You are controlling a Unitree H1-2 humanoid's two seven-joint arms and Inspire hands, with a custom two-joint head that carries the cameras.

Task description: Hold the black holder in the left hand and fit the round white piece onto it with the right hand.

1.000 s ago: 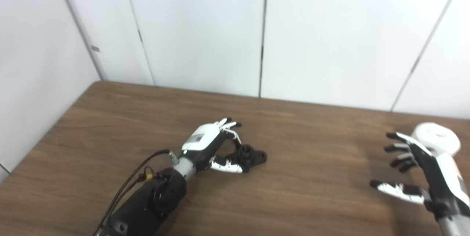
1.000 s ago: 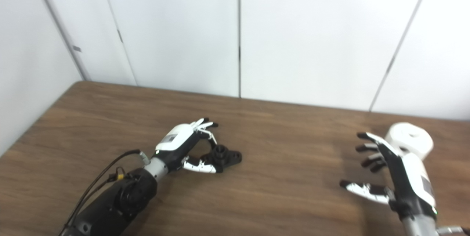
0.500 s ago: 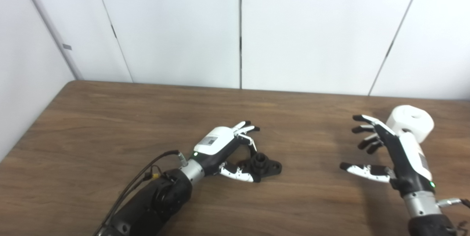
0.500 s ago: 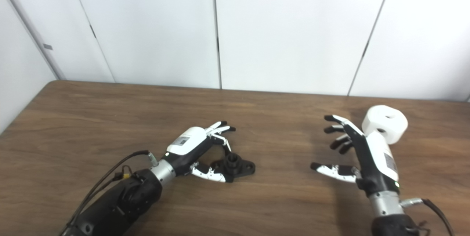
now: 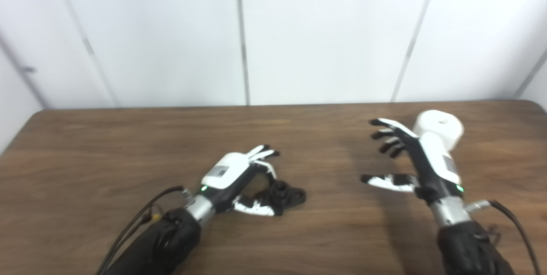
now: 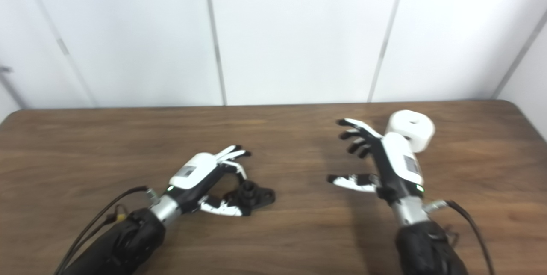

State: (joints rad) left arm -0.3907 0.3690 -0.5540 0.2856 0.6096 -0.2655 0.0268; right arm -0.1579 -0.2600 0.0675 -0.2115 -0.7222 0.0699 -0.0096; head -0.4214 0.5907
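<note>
In the left eye view the left hand (image 5: 239,176) lies low on the wooden tabletop (image 5: 85,146), fingers spread and thumb reaching along the near side of the black holder (image 5: 287,193), which it holds between thumb and index finger; the right hand (image 5: 416,159) hovers with fingers splayed wide, holding nothing.

In the right eye view the round white piece (image 6: 411,129) stands on the tabletop just behind the right hand (image 6: 384,159); the left hand (image 6: 205,176) grips the holder (image 6: 255,195).
</note>
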